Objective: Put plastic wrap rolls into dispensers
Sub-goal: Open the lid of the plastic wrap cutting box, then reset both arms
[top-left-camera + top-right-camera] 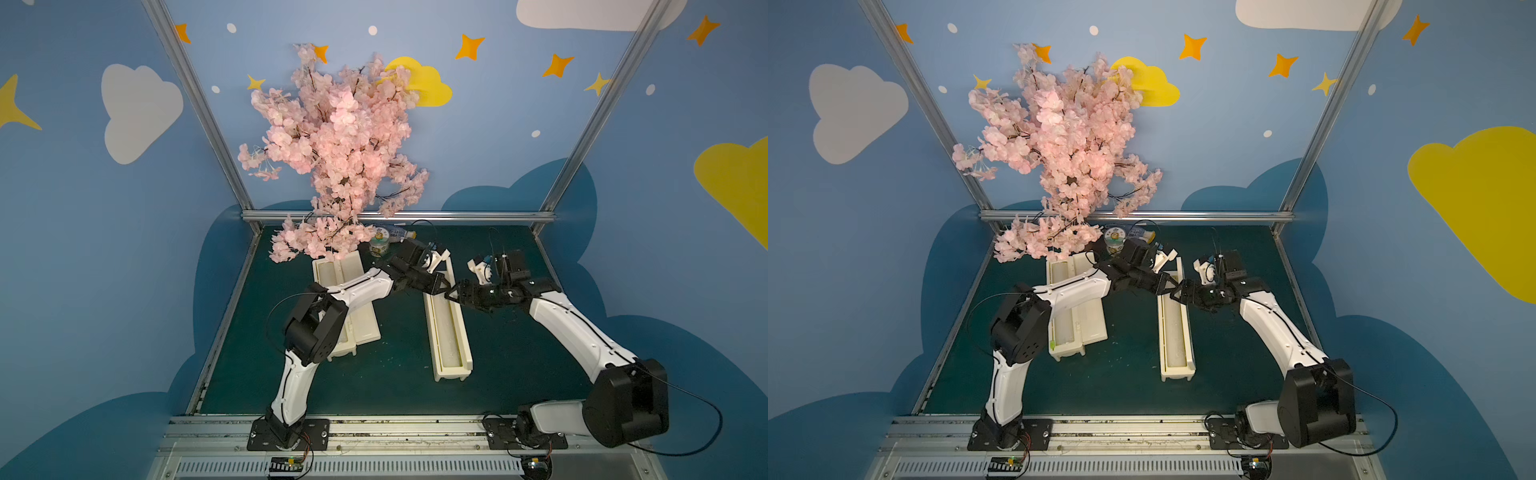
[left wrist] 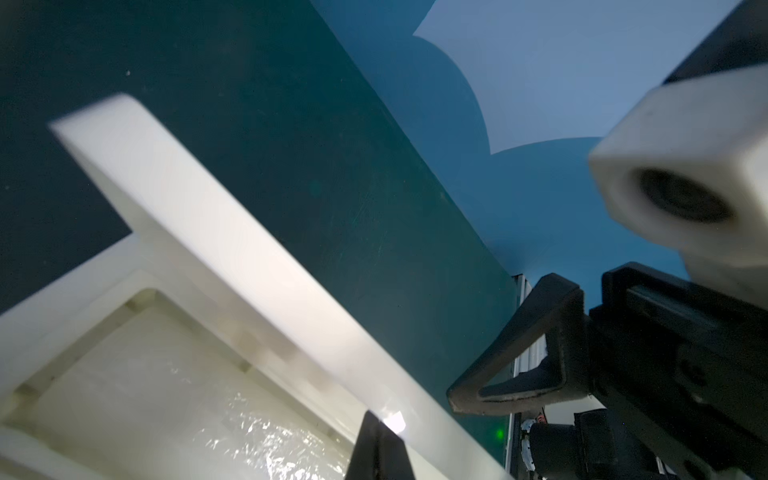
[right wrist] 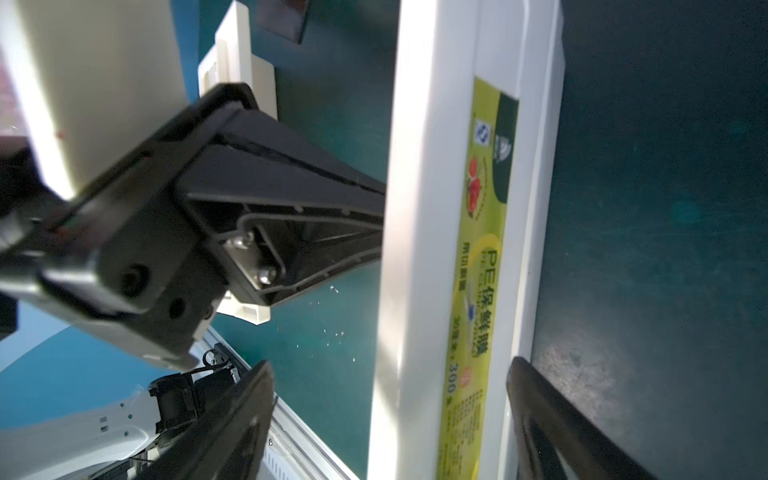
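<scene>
Two open: left box (image 1: 368, 328), right box (image 1: 466, 353), a roll (image 1: 448, 332) in each | parallel, lengthwise front-to-back | left gripper (image 3: 376, 199) closed tight against right lid (image 3: 432, 208) | right gripper (image 3: 390, 363) wide astride it

"PE保鲜膜" and "300" on dispenser label (image 3: 484, 266)

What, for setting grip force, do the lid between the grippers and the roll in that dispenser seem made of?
Lid: likely rigid plastic, smooth cream with a soft sheen. Roll: thin clear film, judging by its crinkled, glinting surface.
</scene>
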You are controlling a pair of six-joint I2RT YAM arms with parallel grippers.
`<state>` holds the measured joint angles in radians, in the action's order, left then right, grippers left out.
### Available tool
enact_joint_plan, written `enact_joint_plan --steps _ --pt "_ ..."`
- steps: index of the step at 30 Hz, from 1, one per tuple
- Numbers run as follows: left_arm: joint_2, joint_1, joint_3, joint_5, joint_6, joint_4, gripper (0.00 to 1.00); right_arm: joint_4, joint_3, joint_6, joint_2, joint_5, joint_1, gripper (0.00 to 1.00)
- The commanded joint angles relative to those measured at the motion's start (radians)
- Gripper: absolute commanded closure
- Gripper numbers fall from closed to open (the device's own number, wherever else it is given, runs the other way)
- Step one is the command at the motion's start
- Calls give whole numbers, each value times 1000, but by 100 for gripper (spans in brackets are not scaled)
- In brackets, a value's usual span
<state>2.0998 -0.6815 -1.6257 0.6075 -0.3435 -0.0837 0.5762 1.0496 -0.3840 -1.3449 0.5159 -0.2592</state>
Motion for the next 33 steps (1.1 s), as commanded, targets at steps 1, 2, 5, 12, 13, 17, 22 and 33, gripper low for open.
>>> enact_joint_plan --steps 1,2,5,12,13,17,22,33 --pt "45 -11 -66 21 26 -72 96 43 37 19 45 -31 49 13" --pt "60 -13 -86 24 30 -87 96 53 38 24 59 -44 67 13" --pt "91 -20 -128 22 35 -109 96 59 16 -9 109 -150 104 13" --pt "22 -10 -122 -84 125 -135 92 -19 -65 77 221 -271 162 11" --pt "-13 -1 -91 -116 133 -121 86 -31 -74 90 228 -309 166 11" --pt "-181 53 65 -253 146 -39 52 -121 -137 116 249 -455 184 11" --pt "-486 162 376 -537 177 32 15 -261 -228 157 244 -542 213 11" --pt "-780 524 1042 -861 341 423 0 -596 -412 247 60 -691 265 11"
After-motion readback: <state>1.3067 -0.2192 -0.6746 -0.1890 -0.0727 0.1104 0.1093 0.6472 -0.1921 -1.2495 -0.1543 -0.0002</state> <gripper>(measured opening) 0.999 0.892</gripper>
